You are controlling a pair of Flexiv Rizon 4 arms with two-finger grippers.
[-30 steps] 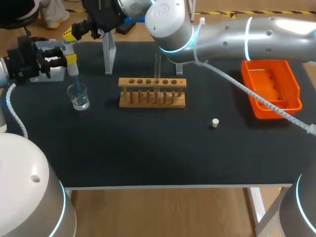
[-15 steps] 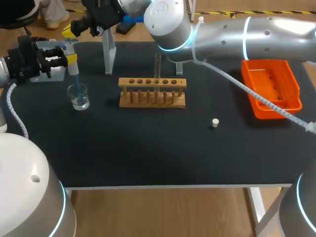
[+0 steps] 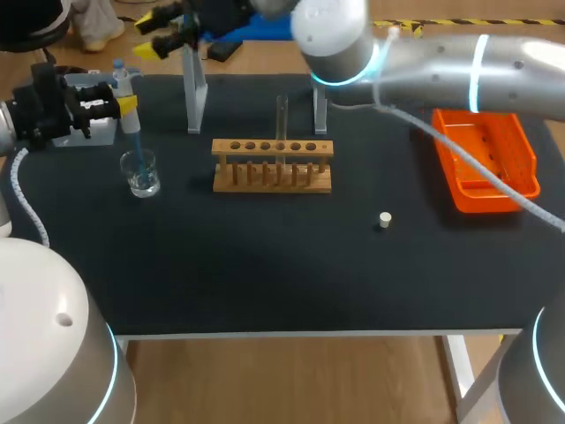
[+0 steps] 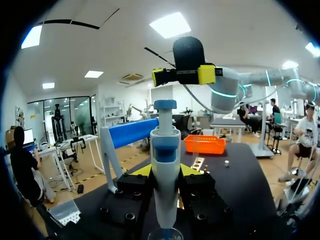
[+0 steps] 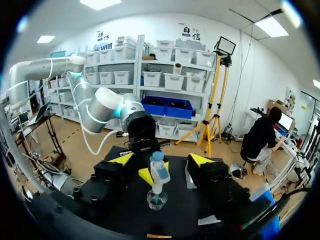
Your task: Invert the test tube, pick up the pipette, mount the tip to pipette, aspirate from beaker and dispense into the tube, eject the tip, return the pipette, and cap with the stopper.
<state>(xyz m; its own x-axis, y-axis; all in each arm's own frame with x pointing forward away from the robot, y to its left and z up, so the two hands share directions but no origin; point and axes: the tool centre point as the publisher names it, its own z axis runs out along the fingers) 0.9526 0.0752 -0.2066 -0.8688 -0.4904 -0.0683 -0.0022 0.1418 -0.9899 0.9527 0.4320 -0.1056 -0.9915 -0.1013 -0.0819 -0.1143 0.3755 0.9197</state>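
Black tabletop [image 3: 265,265] is spread beneath both arms; at its far left the blue-and-white plastic pipette [image 3: 124,95] is clamped upright in the left gripper [image 4: 165,172], its tip lowered into the small clear glass beaker [image 3: 140,172]; the right gripper [image 3: 161,31] is held beyond the far edge, fingers apart and empty; mid-table, the clear glass test tube [image 3: 282,115] is stood in the wooden rack [image 3: 272,166]; the small white stopper [image 3: 385,219] and the orange plastic tray [image 3: 468,199] are seen to the right.

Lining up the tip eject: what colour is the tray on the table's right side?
The tray is bright orange, clearest in the head view.
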